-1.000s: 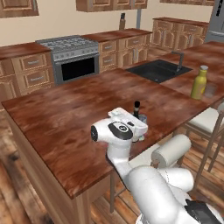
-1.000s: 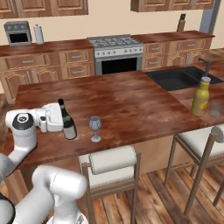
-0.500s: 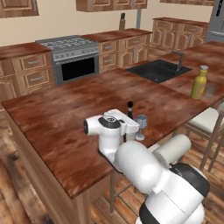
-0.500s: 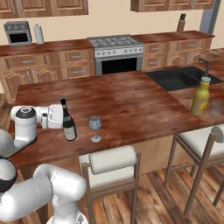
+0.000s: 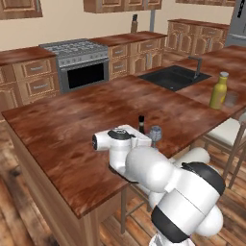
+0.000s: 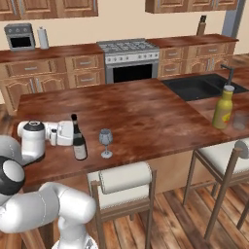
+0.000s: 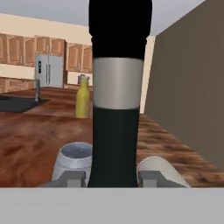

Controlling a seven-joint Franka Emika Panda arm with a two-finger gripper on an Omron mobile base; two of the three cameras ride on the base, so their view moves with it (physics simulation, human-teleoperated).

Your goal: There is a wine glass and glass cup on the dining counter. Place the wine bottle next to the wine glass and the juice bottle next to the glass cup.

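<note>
1. Right base view: the gripper (image 6: 73, 134) sits at the left of the frame, its fingers closed on the wine bottle (image 6: 78, 140), which stands upright on the dining counter (image 6: 146, 112).
2. Just right of the bottle in that view stands the wine glass (image 6: 105, 142), apart from it, near the counter's front edge.
3. At the right edge of the frame the juice bottle (image 6: 223, 107) stands upright on the counter, with the glass cup (image 6: 240, 119) just beside it to the right.
4. A black sink (image 6: 199, 87) is set into the counter in the upper right, above the juice bottle.
5. Left base view: the arm's white body covers most of the bottle; its black neck shows at centre frame beside the wine glass (image 5: 155, 134).
6. Hand view: the wine bottle (image 7: 117, 94) fills the centre as a dark column with a pale label band, a finger tip (image 7: 75, 178) at each side at the bottom of the view.
7. The wine glass bowl (image 7: 75, 162) shows at lower left there, and the juice bottle (image 7: 82, 98) stands farther back, left of centre.
</note>
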